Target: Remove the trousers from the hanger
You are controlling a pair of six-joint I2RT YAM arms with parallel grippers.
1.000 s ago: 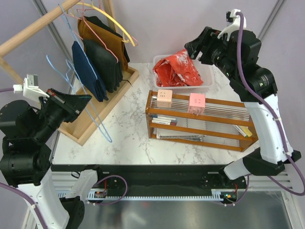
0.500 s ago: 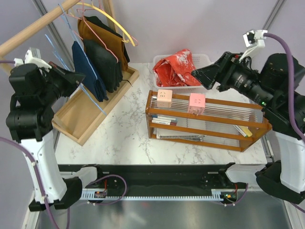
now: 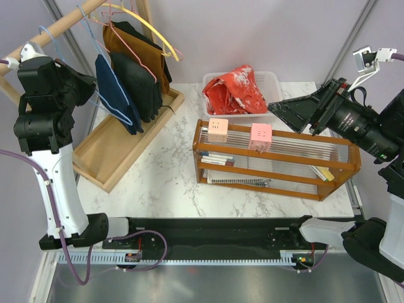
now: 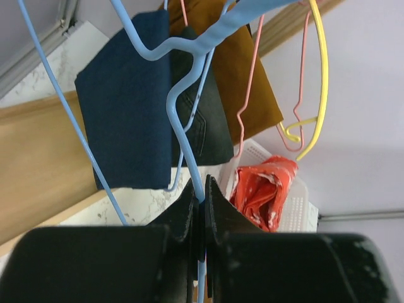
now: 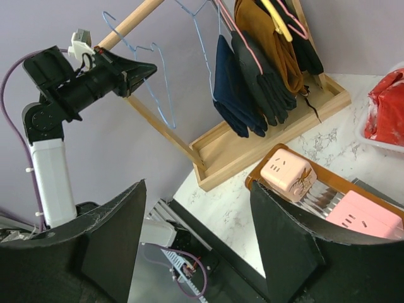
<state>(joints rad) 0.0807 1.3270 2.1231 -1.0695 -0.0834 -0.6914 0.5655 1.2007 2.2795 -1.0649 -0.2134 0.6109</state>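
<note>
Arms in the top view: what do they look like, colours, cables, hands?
Both match: the left arm and right arm have black joint housings, white lower links and a purple cable along each. A white camera bracket sits at each wrist. The left hand and right hand have matte black wedge-shaped fingers.

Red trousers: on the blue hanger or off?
Off. The trousers lie crumpled in the white basket; the hanger, pinched by the left tool, carries nothing.
</note>
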